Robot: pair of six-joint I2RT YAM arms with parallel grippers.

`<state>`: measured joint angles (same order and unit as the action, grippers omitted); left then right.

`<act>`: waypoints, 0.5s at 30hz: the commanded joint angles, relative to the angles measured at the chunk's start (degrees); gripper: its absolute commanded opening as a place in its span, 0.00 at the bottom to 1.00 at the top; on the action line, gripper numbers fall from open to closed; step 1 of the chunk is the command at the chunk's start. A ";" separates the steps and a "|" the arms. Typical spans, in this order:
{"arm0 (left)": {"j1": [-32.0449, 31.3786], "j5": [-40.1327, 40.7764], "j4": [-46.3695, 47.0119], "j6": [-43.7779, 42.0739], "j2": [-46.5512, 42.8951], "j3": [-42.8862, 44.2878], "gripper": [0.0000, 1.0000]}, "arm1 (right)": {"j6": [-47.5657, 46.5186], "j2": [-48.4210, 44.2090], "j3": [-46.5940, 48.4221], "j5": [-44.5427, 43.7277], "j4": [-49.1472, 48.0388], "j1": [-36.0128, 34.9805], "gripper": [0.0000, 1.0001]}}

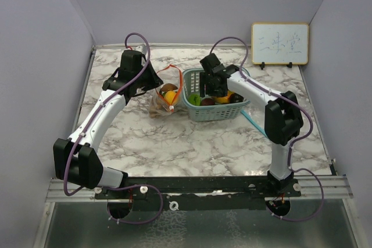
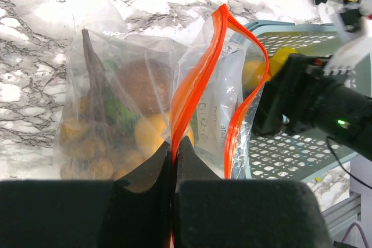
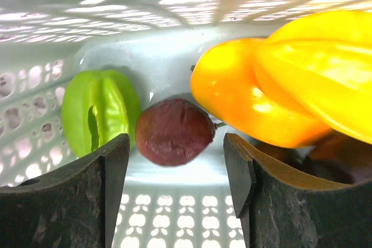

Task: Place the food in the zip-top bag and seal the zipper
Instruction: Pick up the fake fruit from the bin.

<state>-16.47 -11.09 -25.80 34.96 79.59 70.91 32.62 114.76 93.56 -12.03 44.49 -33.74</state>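
The clear zip-top bag (image 1: 161, 101) lies left of the basket with its orange zipper strip (image 2: 200, 68) gaping. Several food pieces show through the bag's film (image 2: 116, 120). My left gripper (image 2: 174, 150) is shut on the near end of the orange strip. Inside the teal basket (image 1: 212, 111), my right gripper (image 3: 176, 150) hangs open. A dark purple plum (image 3: 174, 130) lies just ahead of its fingertips, apart from both. A green fruit (image 3: 99, 111) sits to the plum's left. An orange-yellow mango (image 3: 244, 94) and a yellow piece (image 3: 325, 68) sit to its right.
The basket's perforated wall (image 3: 174, 33) closes in right behind the fruit. My right arm's black wrist (image 2: 314, 105) hangs over the basket beside the bag mouth. A small whiteboard (image 1: 279, 43) leans at the back right. Purple walls ring the marble table (image 1: 192, 149).
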 commanded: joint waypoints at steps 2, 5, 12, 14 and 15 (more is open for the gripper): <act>0.23 -1.54 2.24 0.22 -0.28 -0.24 0.00 | -6.50 -9.12 -1.93 -3.31 -3.35 0.16 0.67; 0.22 -1.96 2.56 0.53 -0.14 -0.35 0.00 | -9.13 -10.72 -4.83 -1.34 -5.40 0.21 0.68; 0.28 -1.81 2.14 0.46 -0.40 -0.66 0.00 | -9.27 -10.80 -12.04 4.20 -10.46 0.16 0.68; 0.28 -1.90 1.92 0.41 -0.36 -0.70 0.00 | -9.60 -10.12 -12.94 4.88 -12.53 0.16 0.68; 0.25 -1.91 1.84 0.38 -0.41 -0.70 0.00 | -10.01 -9.74 -13.32 5.56 -13.59 0.16 0.68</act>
<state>-16.47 -11.33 -25.39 35.22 79.61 70.78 24.27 103.68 81.87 -9.74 37.15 -33.67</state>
